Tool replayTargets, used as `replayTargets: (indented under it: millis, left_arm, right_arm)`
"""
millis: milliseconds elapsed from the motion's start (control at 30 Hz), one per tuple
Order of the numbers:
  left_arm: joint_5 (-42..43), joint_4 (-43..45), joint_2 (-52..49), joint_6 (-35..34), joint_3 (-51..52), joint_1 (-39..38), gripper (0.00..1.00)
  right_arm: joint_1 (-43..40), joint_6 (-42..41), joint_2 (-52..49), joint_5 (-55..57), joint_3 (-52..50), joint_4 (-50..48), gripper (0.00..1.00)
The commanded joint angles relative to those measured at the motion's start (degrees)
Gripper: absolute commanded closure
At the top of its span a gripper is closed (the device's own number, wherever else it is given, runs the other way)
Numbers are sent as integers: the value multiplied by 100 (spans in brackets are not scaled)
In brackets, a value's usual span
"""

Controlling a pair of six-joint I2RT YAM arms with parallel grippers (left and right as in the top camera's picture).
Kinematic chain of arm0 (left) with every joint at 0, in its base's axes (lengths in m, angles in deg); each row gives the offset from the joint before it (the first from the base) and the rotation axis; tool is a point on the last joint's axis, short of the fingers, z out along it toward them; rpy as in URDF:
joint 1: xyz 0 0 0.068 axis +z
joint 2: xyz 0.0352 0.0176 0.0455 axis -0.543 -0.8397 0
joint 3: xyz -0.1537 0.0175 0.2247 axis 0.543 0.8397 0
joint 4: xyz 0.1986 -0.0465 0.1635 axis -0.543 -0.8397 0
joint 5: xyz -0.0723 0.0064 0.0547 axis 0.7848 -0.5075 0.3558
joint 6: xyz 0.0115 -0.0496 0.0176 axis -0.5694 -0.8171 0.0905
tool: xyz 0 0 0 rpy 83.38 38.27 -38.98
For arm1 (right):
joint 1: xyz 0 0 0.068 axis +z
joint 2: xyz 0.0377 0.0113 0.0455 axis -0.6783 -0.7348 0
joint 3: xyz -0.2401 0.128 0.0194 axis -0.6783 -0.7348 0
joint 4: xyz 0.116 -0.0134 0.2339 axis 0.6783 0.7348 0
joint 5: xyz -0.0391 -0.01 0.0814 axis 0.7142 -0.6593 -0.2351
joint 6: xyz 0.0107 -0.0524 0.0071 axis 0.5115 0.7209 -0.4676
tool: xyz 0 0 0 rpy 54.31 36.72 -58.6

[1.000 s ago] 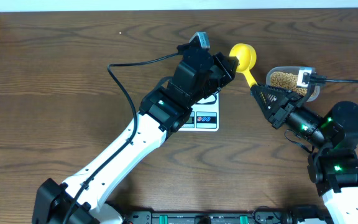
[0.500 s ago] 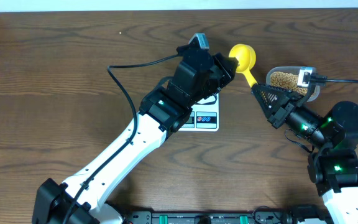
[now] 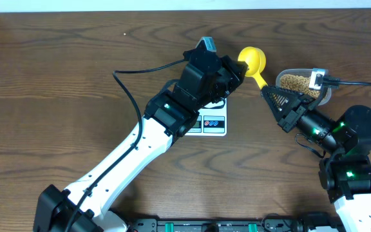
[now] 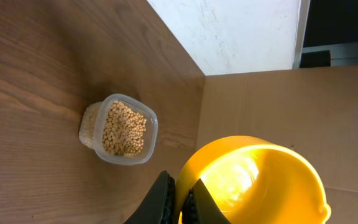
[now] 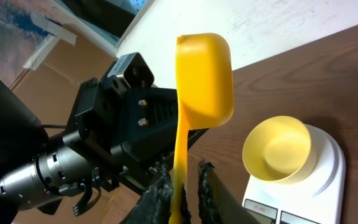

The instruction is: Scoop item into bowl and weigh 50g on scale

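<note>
The yellow scoop [image 3: 252, 60] hangs in the air between both grippers, its cup empty [image 4: 253, 180]. My right gripper [image 3: 267, 95] is closing on the scoop's handle [image 5: 180, 143]. My left gripper [image 3: 235, 67] is shut on the rim of the scoop's cup, as the left wrist view [image 4: 182, 200] shows. The pale-yellow bowl [image 5: 276, 149] stands empty on the white scale [image 5: 328, 180]. In the overhead view my left arm hides the bowl and only the scale's front [image 3: 214, 124] shows. The tan beans [image 3: 294, 82] fill the clear tub [image 4: 120, 127], right of the scoop.
My left arm [image 3: 140, 148] crosses the table diagonally from the bottom left and covers the scale's back. A cardboard wall [image 4: 260, 106] and a white wall [image 4: 241, 31] stand past the table's far edge. My right arm's base [image 3: 346, 167] is at the bottom right.
</note>
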Motion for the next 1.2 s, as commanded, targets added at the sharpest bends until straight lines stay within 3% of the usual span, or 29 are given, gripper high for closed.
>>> replayTargets:
  millis: [0,133,300,400,500,633,833,933,1167]
  left_arm:
    - [96,-13,-7,-42,9,-13,93]
    - [94,-13,-7,-39,9,-13,92]
    - [92,-15,-7,-33,9,-13,92]
    - [92,-17,-7,146,9,-11,77]
    - [90,-133,-7,472,9,-7,54]
    - [68,-514,-7,1130,9,-7,43]
    - [98,-938,7,1790,9,4,38]
    - [184,-951,74,2334,9,4,38]
    - [184,-673,321,2557,9,4,38]
  right_arm:
    - [46,-20,50,44,92,-15,89]
    - [46,-63,50,46,92,-17,98]
    - [46,-61,50,72,92,-11,99]
    - [46,-61,52,118,92,-11,99]
    - [39,-61,52,201,92,-7,99]
    - [-4,-345,52,531,92,11,99]
    - [-393,-570,39,846,146,275,98]
    - [-737,-267,24,850,267,793,99]
    - [-813,55,24,638,319,918,99]
